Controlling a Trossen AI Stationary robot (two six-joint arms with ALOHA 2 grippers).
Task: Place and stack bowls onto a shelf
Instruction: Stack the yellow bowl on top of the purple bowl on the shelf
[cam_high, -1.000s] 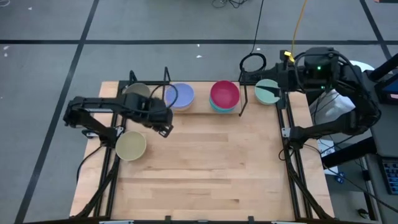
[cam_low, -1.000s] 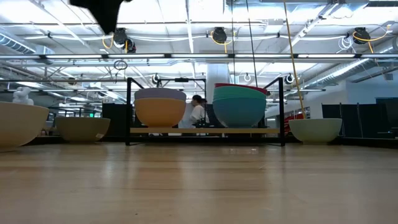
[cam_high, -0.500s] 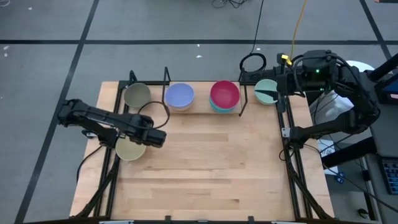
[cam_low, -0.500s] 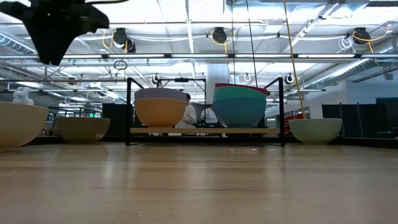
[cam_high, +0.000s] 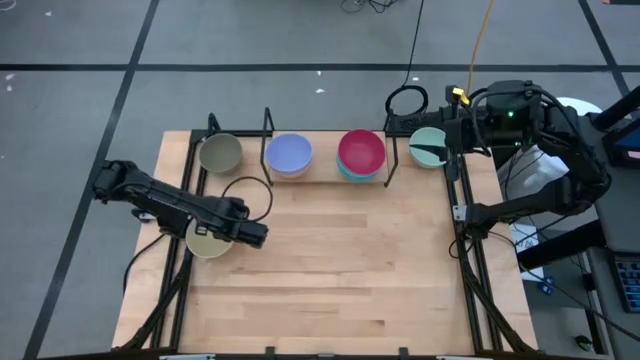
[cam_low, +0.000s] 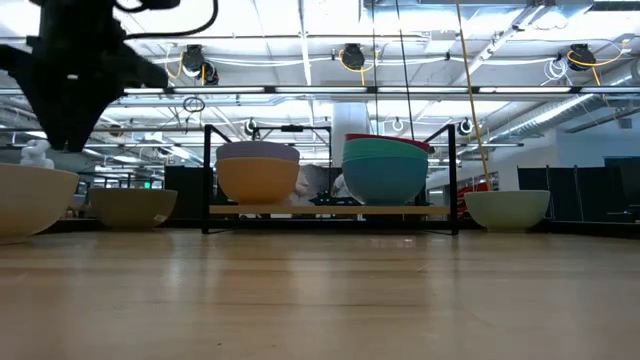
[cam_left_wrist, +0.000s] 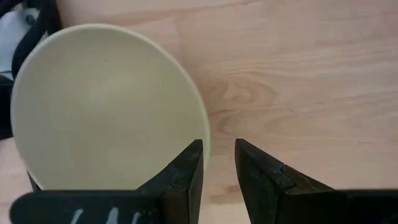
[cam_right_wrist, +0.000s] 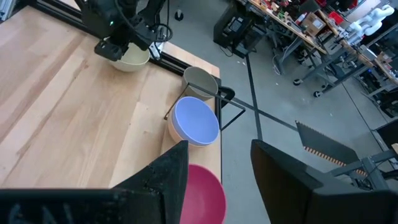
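My left gripper hangs open just above the beige bowl, which rests on the table near its left edge. In the left wrist view one finger stands over the bowl's inside and the other outside its rim, neither touching. The low view shows the gripper still above the beige bowl. On the shelf the lavender bowl sits in the orange one, and the magenta bowl tops the cyan and blue ones. My right gripper waits open, high above the mint green bowl.
The grey-olive bowl stands on the table left of the shelf, at the far left corner. The mint green bowl stands right of the shelf. Black frame rails run along the table's left and right edges. Bare wood fills the middle and near side.
My left gripper has moved from beside the shelf toward the table's near edge and come down over the beige bowl, ending just above its rim. The bowls have stayed where they were.
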